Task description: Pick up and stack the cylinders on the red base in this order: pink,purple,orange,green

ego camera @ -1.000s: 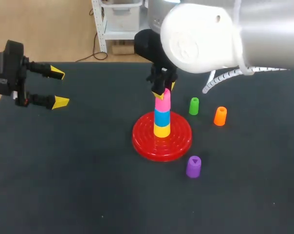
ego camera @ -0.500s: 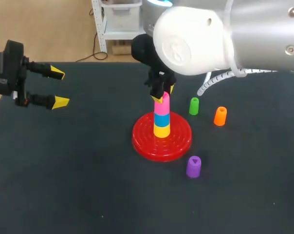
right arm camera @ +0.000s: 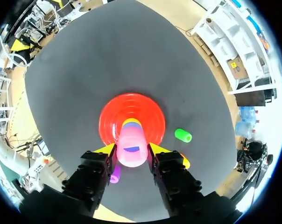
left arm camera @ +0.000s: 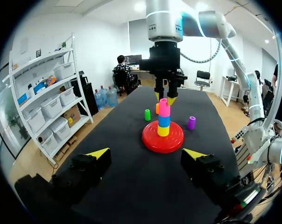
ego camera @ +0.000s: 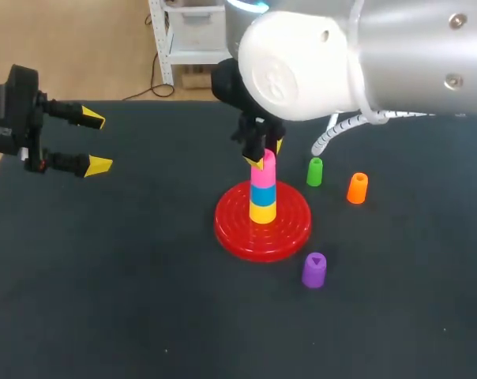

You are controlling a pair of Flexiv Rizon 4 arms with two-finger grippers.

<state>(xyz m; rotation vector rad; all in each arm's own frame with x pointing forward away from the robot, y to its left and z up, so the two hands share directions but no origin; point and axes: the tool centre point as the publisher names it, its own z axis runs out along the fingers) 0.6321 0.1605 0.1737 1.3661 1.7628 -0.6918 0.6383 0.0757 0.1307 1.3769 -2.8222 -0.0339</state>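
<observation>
On the red base [ego camera: 230,225] stands a stack: yellow at the bottom, blue above it, the pink cylinder [ego camera: 263,171] on top. My right gripper [ego camera: 264,154] hangs straight over the stack, and in the right wrist view both fingers press the pink cylinder [right arm camera: 130,147] from two sides. The purple cylinder [ego camera: 314,270] stands in front of the base. The green cylinder [ego camera: 315,171] and the orange cylinder [ego camera: 357,188] stand to the base's right. My left gripper [ego camera: 95,142] is open far to the left, holding nothing.
The right arm's bulky white body hangs over the table's far middle and hides part of it. The dark tabletop [ego camera: 128,300] is bare to the left of and in front of the base.
The right arm's upper body has drifted slightly left. The pink cylinder has settled a little lower onto the stack. My left arm has stayed where it was.
</observation>
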